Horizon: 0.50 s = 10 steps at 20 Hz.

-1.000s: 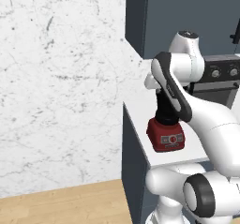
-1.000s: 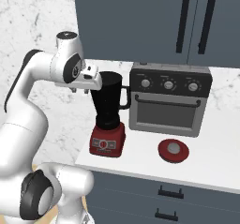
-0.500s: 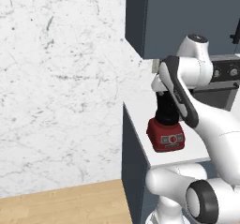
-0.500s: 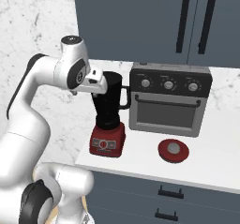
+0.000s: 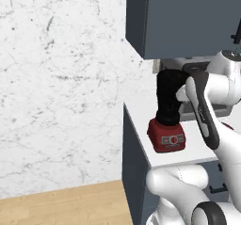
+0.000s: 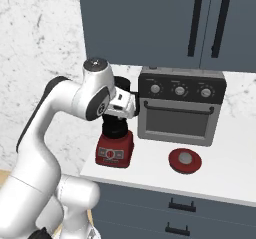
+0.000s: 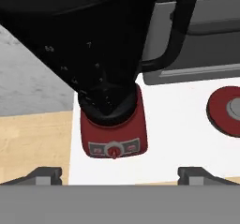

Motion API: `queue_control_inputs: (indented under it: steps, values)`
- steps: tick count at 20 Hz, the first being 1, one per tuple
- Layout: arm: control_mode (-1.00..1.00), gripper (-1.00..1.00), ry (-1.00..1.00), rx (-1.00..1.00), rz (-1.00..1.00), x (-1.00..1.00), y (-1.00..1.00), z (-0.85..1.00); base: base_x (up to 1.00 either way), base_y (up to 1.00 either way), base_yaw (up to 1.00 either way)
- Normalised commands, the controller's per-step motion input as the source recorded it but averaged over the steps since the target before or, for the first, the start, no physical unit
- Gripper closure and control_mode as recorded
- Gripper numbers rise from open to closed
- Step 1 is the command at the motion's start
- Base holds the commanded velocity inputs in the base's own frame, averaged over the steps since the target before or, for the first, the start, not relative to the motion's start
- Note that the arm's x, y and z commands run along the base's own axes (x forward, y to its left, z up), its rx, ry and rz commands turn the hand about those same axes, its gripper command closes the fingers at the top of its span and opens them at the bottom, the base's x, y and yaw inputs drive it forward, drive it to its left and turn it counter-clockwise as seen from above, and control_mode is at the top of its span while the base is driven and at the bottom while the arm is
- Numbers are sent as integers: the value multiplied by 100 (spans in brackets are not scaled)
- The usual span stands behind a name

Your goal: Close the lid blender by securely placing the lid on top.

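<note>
Hovering end effector (image 7: 119,171) open in front of blender (image 7: 110,78); lid (image 6: 185,160) apart.

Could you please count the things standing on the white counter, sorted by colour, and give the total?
Red: 2, the blender with boxy red base and dark tinted jar and the small round red lid.
Grey: 1, the boxy grey oven with three knobs.
Total: 3.

Before me a grey oven (image 6: 180,108) with three knobs sits on my white table (image 6: 230,175), beneath dark cabinets (image 6: 150,23).
</note>
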Motion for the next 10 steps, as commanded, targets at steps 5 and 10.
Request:
queue_control_inputs:
  steps: [5, 10]
  values:
    - [-100, -100, 0, 0, -11, -34, -66, -5, 0, 0, 0]
    - [-100, -100, -1, -1, -13, -12, -59, -27, 0, 0, 0]
